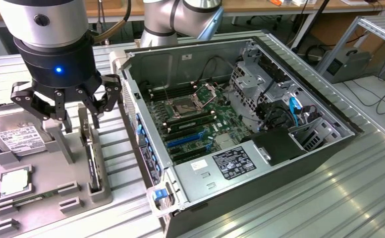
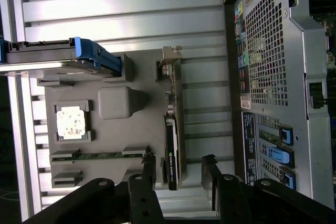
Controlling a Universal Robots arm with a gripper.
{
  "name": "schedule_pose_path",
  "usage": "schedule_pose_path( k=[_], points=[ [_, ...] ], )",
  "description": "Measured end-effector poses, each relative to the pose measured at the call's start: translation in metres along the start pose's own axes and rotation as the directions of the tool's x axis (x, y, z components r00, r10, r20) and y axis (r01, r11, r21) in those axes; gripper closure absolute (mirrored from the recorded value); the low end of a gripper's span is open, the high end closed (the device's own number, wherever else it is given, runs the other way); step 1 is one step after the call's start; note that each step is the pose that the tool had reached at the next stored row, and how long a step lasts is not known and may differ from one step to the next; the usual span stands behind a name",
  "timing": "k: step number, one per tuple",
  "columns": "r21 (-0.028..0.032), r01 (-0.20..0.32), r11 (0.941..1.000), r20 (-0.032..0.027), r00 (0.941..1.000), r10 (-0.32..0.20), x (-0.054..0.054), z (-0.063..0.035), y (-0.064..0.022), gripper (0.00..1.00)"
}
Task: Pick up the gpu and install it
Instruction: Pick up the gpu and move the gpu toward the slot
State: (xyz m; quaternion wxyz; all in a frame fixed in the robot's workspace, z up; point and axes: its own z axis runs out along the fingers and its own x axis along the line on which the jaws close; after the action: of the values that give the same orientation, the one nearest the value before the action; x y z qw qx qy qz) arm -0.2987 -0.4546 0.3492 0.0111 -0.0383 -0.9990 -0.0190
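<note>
One gpu [image 2: 172, 140] beneath one gripper [image 1: 73, 116]

Tray [image 1: 53, 173], computer case [image 1: 179, 64] on table [image 1: 324, 198]

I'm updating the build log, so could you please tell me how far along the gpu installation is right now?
Done: nothing visible yet. The gpu stands on edge in its gray holder, beside the open computer case. In hand: the gripper hovers over the card with its fingers open, holding nothing. Left: gripping, lifting and seating the card; the blue slots inside the case look empty.
</note>
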Motion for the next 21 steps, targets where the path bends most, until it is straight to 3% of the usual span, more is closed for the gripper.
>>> schedule_pose_path(
  k=[17,21],
  points=[
    [-0.0004,0.000,1.0000,0.0037,1.0000,0.000,-0.001,0.0309,-0.0012,0.52],
    [-0.0003,0.000,1.0000,0.0038,1.0000,0.000,-0.001,0.0324,-0.0012,0.52]
  ],
)
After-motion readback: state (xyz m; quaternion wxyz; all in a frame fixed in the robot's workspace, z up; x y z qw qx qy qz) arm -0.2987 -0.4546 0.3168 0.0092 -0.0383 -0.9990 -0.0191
